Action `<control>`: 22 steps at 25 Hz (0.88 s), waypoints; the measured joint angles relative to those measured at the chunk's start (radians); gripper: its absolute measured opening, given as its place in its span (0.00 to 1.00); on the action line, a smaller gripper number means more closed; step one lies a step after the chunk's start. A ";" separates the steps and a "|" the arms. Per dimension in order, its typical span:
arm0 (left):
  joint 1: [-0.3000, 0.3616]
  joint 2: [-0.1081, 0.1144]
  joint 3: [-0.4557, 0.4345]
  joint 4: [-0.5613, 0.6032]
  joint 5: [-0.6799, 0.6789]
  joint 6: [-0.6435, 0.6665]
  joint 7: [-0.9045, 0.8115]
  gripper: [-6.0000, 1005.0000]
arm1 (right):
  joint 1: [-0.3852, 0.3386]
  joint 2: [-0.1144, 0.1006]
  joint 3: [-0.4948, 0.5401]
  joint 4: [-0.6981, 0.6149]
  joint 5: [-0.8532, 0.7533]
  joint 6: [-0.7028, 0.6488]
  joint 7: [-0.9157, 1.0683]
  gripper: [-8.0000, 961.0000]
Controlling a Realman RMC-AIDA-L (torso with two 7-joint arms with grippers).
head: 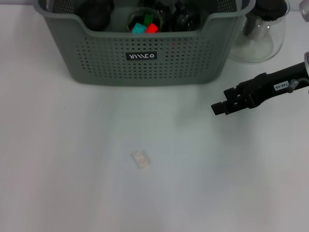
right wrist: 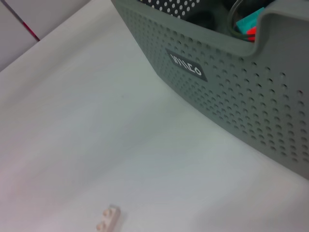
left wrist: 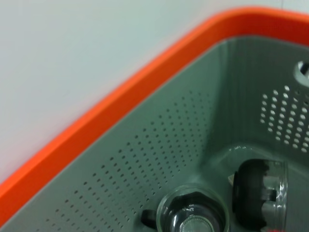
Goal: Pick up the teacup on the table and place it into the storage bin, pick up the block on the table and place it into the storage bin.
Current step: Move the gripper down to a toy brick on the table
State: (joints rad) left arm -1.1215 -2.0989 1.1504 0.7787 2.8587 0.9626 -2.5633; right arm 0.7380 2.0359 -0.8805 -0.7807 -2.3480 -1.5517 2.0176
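The storage bin (head: 145, 60) stands at the back middle of the table, its black label facing me. A clear glass teacup (head: 145, 20) sits inside it with teal and red pieces in it. The left wrist view looks down into another bin (left wrist: 159, 145) with an orange rim, where a glass cup (left wrist: 193, 218) rests on the floor. A small white block (head: 141, 159) lies alone on the table in front of the bin, and the right wrist view also shows this block (right wrist: 108, 219). My right gripper (head: 218, 108) hovers right of the bin, well away from the block. My left gripper is out of view.
A clear glass carafe (head: 258, 34) stands just right of the bin, behind my right arm. Dark round items (head: 96, 12) and another glass piece with a black part (left wrist: 260, 193) lie in the bin.
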 joint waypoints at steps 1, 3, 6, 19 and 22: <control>0.009 0.000 -0.002 0.027 0.000 0.014 -0.001 0.41 | 0.000 0.000 0.000 0.000 0.000 0.000 -0.001 0.85; 0.038 0.001 -0.021 0.133 -0.001 0.058 -0.012 0.50 | 0.000 0.000 0.000 0.000 -0.001 -0.001 -0.003 0.85; 0.111 -0.010 -0.079 0.442 -0.041 0.189 -0.032 0.63 | 0.000 -0.001 0.000 -0.007 0.000 -0.007 -0.006 0.85; 0.412 -0.072 -0.030 1.205 -0.543 0.816 0.104 0.83 | 0.010 -0.011 0.000 -0.008 0.000 -0.007 -0.001 0.85; 0.438 -0.074 0.075 1.160 -0.514 0.934 0.049 0.82 | 0.010 -0.011 0.000 -0.008 0.000 -0.008 0.000 0.85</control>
State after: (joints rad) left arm -0.6837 -2.1725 1.2254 1.9387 2.3448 1.8966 -2.5147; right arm 0.7485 2.0253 -0.8805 -0.7890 -2.3483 -1.5598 2.0174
